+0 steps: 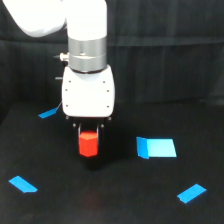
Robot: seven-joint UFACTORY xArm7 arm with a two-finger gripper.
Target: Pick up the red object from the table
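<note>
The small bright red-orange hexagonal block point(88, 144) sits directly under the white body of the arm, its top tucked between the two short dark fingers of the claw point(89, 131). The claw is clamped on the block, one finger on each side of its upper part. A faint reddish glow lies on the matte black surface point(115, 200) below the block; whether the block touches the surface or hangs just above it cannot be told.

Toward the exterior view's right, near the block, lies a light-blue rectangle with a darker blue edge point(156, 147). Three blue tape strips lie farther out: one behind the arm on the exterior view's left point(48, 113), one at the lower left point(23, 184), one at the lower right point(192, 193).

No writing or label can be read anywhere.
</note>
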